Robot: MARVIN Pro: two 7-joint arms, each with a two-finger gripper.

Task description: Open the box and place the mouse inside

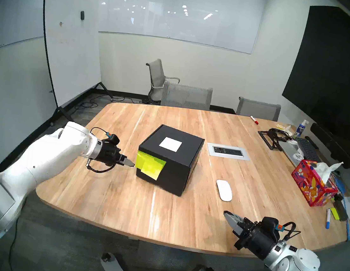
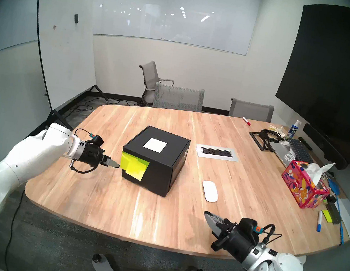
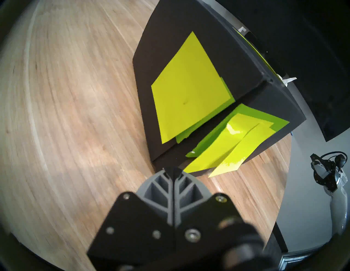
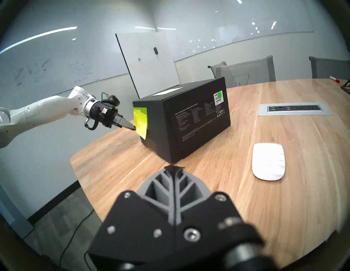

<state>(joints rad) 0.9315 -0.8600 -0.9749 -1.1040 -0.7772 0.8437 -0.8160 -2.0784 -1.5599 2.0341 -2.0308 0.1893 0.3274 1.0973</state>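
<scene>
Right gripper [image 1: 228, 217] near mouse [image 1: 224, 190], fingers together

Both head views look down from above the near edge of the worktop [image 1: 118, 191], taking in the whole room; they share nearly everything, the right eye's picture shifted slightly. The left wrist view sits close behind the left pincer [image 3: 173, 170], facing the box [image 3: 189, 24] corner. The right wrist view looks low across the worktop past the right pincer [image 4: 174, 167], sharing box and mouse [image 4: 268, 160] with the head views.
</scene>
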